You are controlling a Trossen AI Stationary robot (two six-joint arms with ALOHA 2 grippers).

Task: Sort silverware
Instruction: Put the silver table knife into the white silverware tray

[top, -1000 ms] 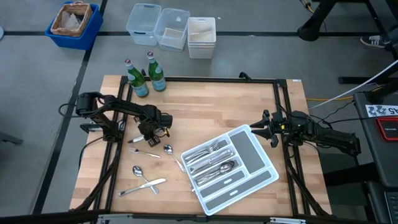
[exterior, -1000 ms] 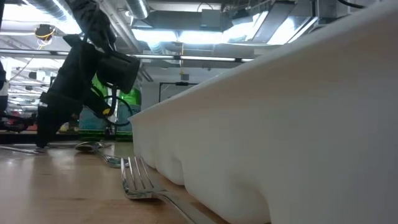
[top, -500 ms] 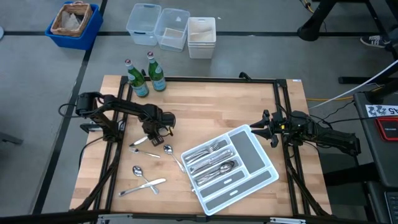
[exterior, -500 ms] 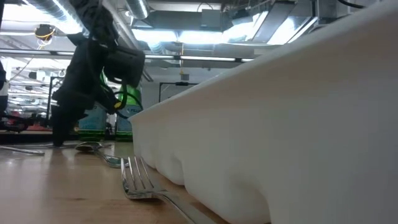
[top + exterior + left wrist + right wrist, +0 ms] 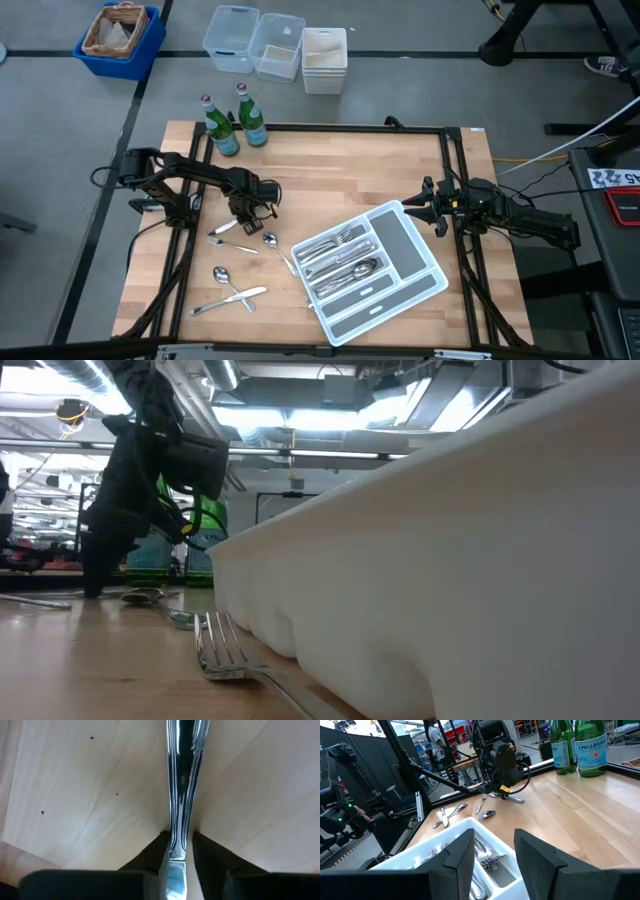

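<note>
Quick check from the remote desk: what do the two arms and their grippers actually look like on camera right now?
Both arms are black with jointed links and loose black cables at their bases. The left gripper has a boxy black head with a yellow tag. The right gripper has dark, flat, wedge-shaped fingers.

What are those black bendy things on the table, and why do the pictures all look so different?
They are two robot arms. Each ends in a gripper, a hand with two fingers. One camera looks down from above, one sits low on the table, and one rides on each arm's wrist.

The wooden table holds a white tray with some forks and spoons already sorted inside. More silverware lies loose on the wood, and two green bottles stand at the back.

The left gripper is down at the table, its fingers on either side of one shiny piece that lies on the wood. The right gripper waits open beside the tray, holding nothing.
</note>
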